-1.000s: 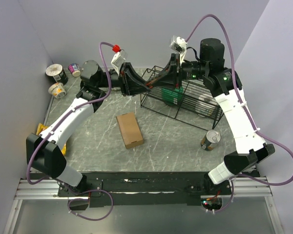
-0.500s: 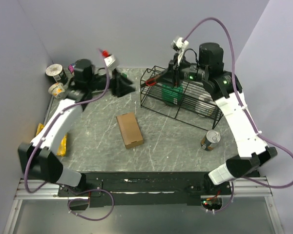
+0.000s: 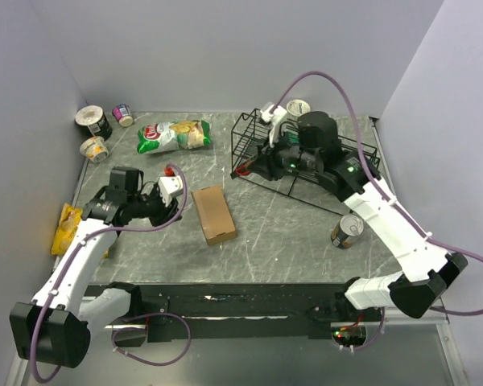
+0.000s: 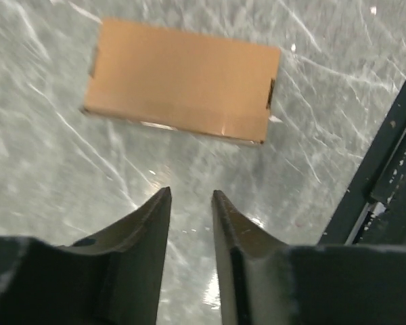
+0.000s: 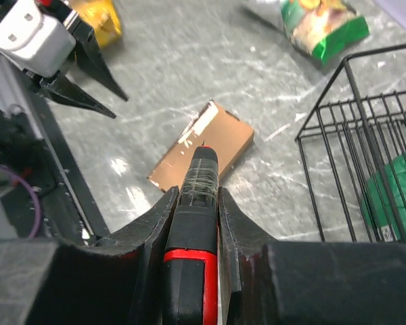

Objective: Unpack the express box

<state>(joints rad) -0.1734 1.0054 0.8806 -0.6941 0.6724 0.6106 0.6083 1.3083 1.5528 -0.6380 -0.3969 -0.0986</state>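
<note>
The express box [image 3: 213,214], a flat brown carton, lies closed on the grey table between the arms. It also shows in the left wrist view [image 4: 183,81] and the right wrist view [image 5: 230,139]. My left gripper [image 3: 179,207] hangs just left of the box, empty, its jaws a narrow gap apart [image 4: 189,196]. My right gripper [image 3: 256,165] is shut on a black and red cutter [image 5: 199,196]. It holds the cutter above the table by the basket's left end. In the right wrist view the cutter's tip points at the box.
A black wire basket [image 3: 249,121] at the back right holds a green pack [image 5: 392,196]. A chip bag [image 3: 175,135] lies at the back left. Small cups [image 3: 92,121] stand in the far left corner. A can [image 3: 347,229] stands on the right, a yellow packet [image 3: 64,229] on the left.
My left arm has drawn back from the basket to the near left beside the box, and the chip bag now lies uncovered. My right gripper has moved down with the cutter.
</note>
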